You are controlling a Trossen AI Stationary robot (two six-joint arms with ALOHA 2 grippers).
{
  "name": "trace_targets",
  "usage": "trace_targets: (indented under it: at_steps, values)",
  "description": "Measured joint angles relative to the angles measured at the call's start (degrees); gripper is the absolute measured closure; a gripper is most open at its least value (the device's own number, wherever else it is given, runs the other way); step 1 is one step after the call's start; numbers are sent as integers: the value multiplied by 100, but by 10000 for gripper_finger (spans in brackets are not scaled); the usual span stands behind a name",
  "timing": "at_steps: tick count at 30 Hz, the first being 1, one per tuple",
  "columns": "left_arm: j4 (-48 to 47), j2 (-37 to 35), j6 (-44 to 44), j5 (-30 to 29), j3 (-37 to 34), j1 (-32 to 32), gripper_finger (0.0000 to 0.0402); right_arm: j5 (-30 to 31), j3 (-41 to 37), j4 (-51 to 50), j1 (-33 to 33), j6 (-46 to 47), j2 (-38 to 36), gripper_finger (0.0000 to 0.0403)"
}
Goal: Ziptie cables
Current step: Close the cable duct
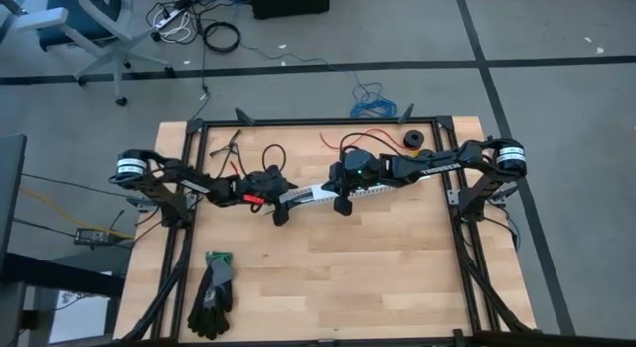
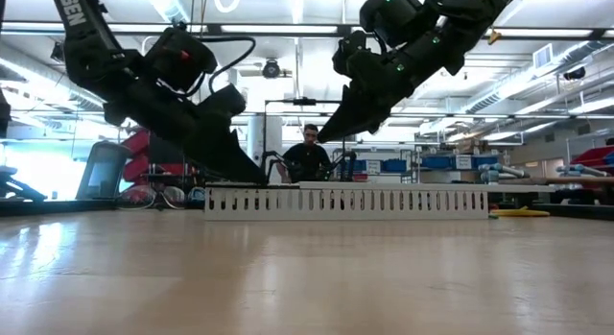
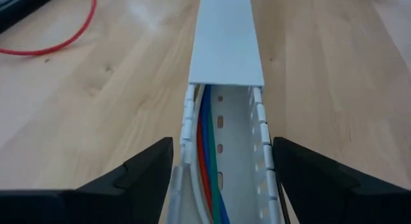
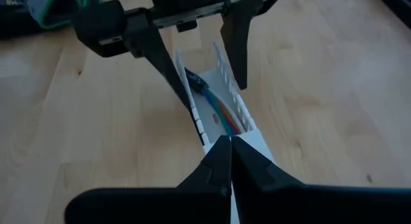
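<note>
Cables laid inside the white channel, straddled by the left gripper.

The cables (image 3: pixel 207 153) are seen between the spread fingers of the left gripper (image 3: pixel 221 185), inside the slotted white channel (image 3: pixel 225 51); nothing is grasped. The right gripper (image 4: pixel 230 161) is clenched empty over the channel's lid.

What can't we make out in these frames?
- Cables: the white cover hides their far part in the left wrist view.
- Left gripper: contact with the channel unclear; its fingers straddle it.
- Right gripper: its closed fingers hide what is below.
</note>
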Motion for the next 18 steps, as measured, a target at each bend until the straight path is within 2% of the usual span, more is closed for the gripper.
trace_targets:
  at_steps: [7, 14, 18]
  values:
    - [601, 479, 356, 246, 17, 0, 124, 0, 0, -51, 0, 1, 0, 403]
    - [647, 740, 455, 236, 44, 2, 125, -2, 0, -60, 0, -1, 0, 403]
    - [702, 778, 609, 220, 76, 2, 142, -2, 0, -58, 0, -1, 0, 403]
